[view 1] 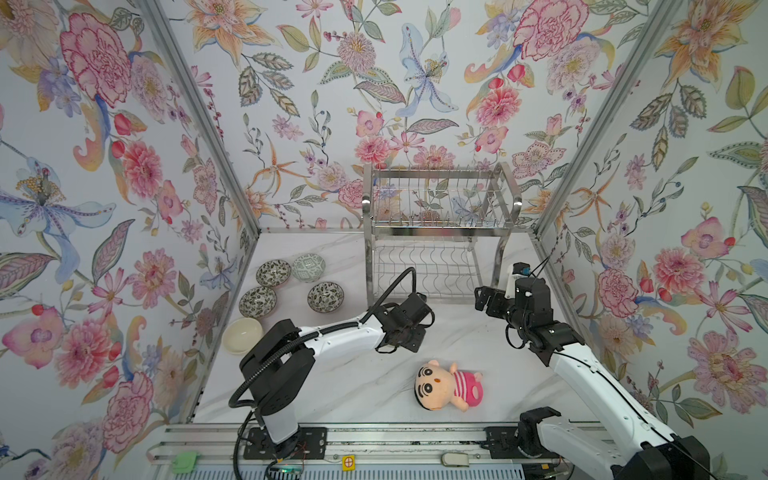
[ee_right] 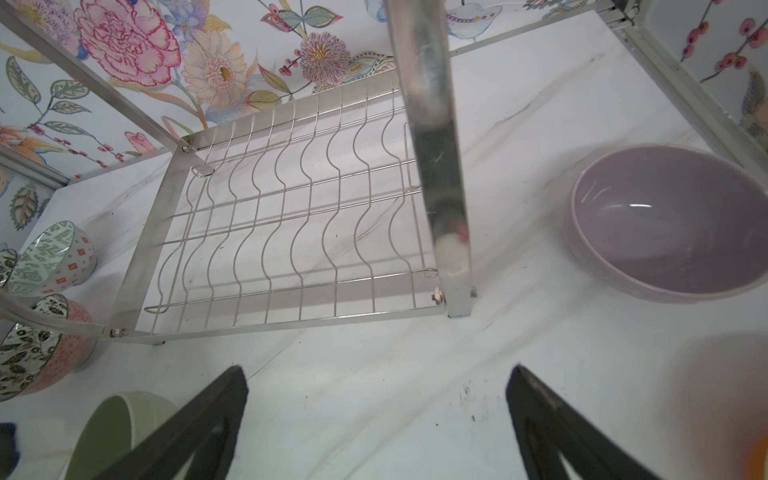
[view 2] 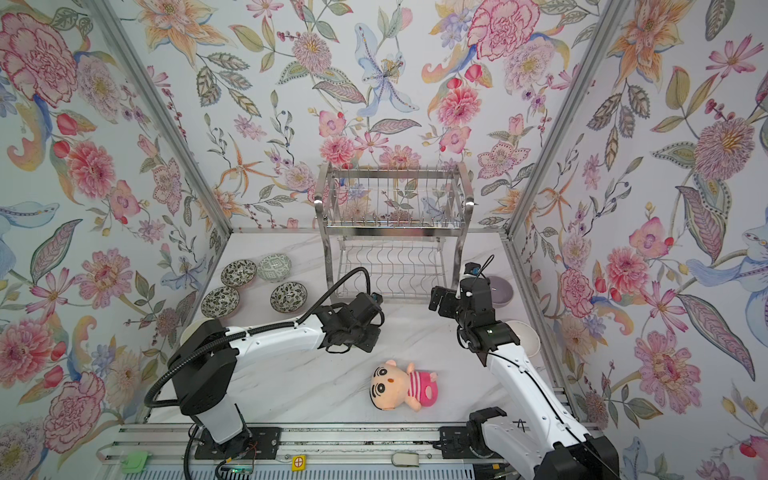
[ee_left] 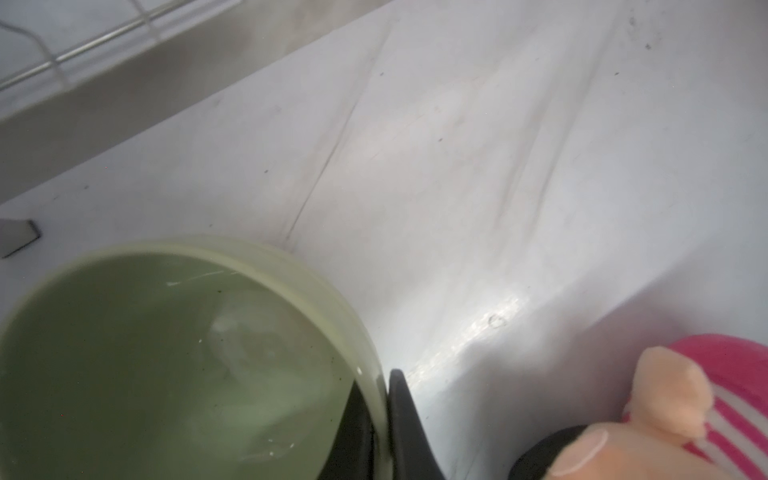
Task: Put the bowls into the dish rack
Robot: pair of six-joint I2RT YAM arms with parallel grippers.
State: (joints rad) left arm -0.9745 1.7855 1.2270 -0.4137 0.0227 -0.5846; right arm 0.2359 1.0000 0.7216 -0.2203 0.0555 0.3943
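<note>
My left gripper is shut on the rim of the pale green bowl, one finger inside and one outside. In both top views that bowl is hidden under the left gripper, in front of the dish rack. Four patterned bowls and a cream bowl sit at the left. A lavender bowl stands right of the rack's leg. My right gripper hangs open over bare table by the rack's lower tier, nothing between its fingers.
A plush doll in a pink striped shirt lies on the near middle of the table, close to the green bowl. A pale bowl is partly hidden behind the right arm. Floral walls enclose the table on three sides.
</note>
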